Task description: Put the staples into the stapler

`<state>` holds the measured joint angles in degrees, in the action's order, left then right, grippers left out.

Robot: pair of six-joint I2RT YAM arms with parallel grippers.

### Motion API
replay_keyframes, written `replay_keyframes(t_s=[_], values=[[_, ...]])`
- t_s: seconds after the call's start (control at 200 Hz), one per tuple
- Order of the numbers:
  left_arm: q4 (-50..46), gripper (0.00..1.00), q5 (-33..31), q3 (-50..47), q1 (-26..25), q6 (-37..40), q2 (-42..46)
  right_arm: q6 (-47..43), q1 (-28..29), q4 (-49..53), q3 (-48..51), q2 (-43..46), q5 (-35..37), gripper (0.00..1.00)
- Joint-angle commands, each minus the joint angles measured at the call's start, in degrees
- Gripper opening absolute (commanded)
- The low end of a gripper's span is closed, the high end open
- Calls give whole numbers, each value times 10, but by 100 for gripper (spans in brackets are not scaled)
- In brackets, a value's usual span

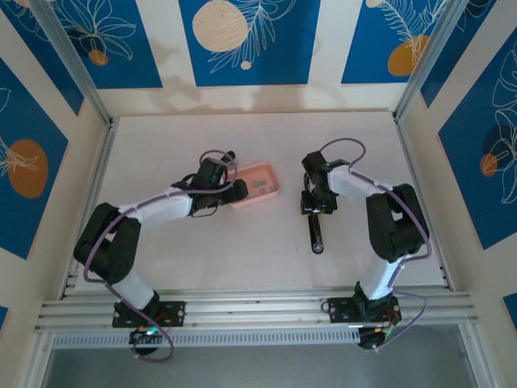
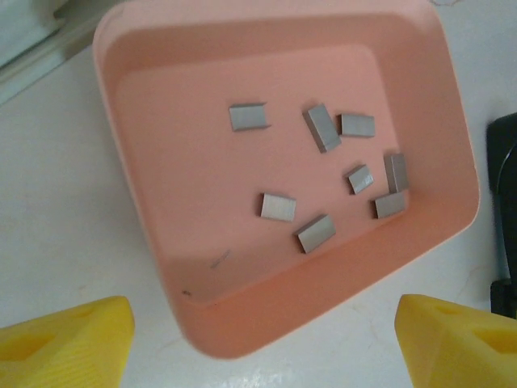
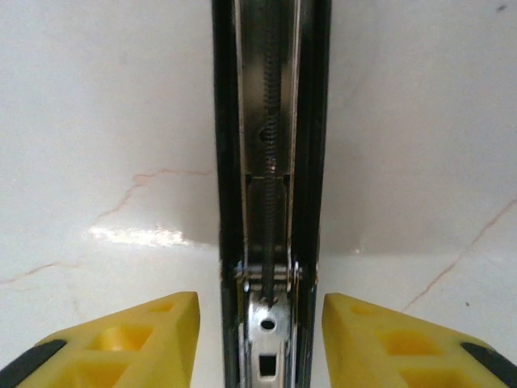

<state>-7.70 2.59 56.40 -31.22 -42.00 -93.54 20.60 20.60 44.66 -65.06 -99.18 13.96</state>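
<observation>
Hovering over staples [image 2: 279,207] in tray [image 2: 161,267], left hand [image 2: 258,347] wide open, empty; next, pinch one. Straddling open stapler [image 3: 271,121] with right hand [image 3: 260,339], grip unclear.

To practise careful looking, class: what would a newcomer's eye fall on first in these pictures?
The pink tray near mid-table stands out, with eight small grey staples scattered in it, below the open left tool. To its right a black stapler lies opened flat, its spring bared under the open right tool.
</observation>
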Motion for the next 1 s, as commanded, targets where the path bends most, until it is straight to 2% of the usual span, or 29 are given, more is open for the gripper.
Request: replay_keyframes(t_s=[0.0, 0.205, 0.355, 0.745, 0.995], values=[[-20, 84, -8, 36, 12, 20, -24, 11, 1, 9, -3, 57, -12, 50], [-50, 85, -10, 90, 18, 43, -79, 41, 11, -24, 7, 124, -58, 55], [-70, 83, -10, 126, 19, 62, -110, 51, 12, -57, -4, 125, -107, 57], [-127, 81, 9, 214, 19, 134, -185, 56, 7, -91, -66, 42, -151, 58], [-135, 81, 6, 225, 19, 142, -189, 61, -8, -107, -143, -66, -189, 58]])
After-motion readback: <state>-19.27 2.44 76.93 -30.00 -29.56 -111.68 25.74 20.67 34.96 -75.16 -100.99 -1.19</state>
